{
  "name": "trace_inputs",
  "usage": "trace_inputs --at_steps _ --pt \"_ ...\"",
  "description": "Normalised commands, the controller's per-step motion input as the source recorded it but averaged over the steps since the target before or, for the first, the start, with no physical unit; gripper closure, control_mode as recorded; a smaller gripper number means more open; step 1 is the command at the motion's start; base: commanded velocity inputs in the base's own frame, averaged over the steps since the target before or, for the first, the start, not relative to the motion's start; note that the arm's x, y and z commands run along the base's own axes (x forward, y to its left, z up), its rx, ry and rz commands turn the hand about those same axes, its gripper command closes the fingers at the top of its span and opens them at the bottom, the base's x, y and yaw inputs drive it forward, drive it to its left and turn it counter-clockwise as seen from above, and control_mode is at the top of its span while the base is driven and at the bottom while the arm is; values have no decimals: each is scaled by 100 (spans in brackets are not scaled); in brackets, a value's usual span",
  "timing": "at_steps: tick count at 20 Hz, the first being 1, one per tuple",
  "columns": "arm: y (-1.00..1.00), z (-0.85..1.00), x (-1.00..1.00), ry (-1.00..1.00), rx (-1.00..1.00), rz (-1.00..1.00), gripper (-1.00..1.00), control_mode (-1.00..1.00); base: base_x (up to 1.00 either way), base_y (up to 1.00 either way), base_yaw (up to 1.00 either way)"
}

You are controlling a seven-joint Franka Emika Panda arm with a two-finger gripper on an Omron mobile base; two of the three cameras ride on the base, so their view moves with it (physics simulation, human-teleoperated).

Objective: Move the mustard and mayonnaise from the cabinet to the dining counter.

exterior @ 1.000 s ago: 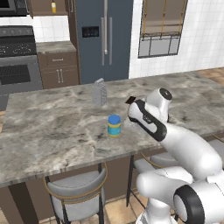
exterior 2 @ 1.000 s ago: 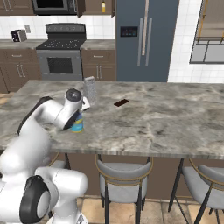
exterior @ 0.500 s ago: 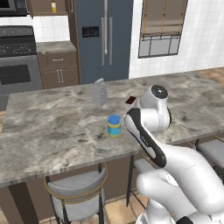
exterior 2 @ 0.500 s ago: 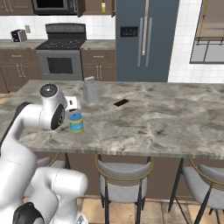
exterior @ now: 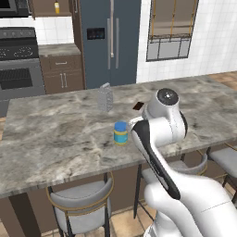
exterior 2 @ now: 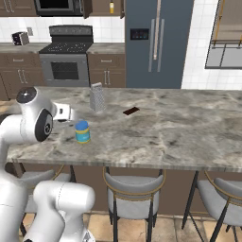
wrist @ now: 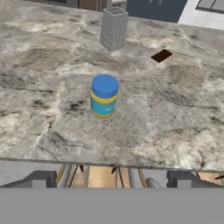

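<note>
The mayonnaise (exterior: 121,133) (exterior 2: 82,132) (wrist: 104,96), a squat jar with a blue lid, stands upright on the dining counter (exterior: 55,134) (exterior 2: 179,137) (wrist: 175,109) near its front edge. My gripper (wrist: 111,179) (exterior 2: 66,113) hangs open and empty just off that front edge, a short way back from the jar and touching nothing. The mustard (exterior: 57,7) (exterior 2: 111,7), a slim yellow bottle, stands far off in the dark wooden cabinet (exterior: 44,6) (exterior 2: 100,5) on the back wall, above the worktop beside the fridge.
A metal grater (exterior: 105,98) (exterior 2: 97,97) (wrist: 113,28) stands behind the jar, with a small dark flat object (exterior: 137,106) (exterior 2: 131,111) (wrist: 161,55) to its right. Grey stools (exterior: 81,203) (exterior 2: 133,182) sit under the counter's near edge. A fridge (exterior: 111,41) and a stove (exterior: 16,65) line the back wall.
The hand has drawn back from the jar toward the counter's front edge and the arm has folded in. The jar stays where it was, standing free.
</note>
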Motion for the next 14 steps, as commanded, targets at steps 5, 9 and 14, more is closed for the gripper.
trace_inputs --at_steps 5,9,14 --pt "0 31 -57 0 0 -2 -100 -100 0 0 0" --pt "2 29 -54 0 0 0 -100 -100 0 0 0" --pt "1 25 -50 0 1 0 -100 -100 0 0 0"
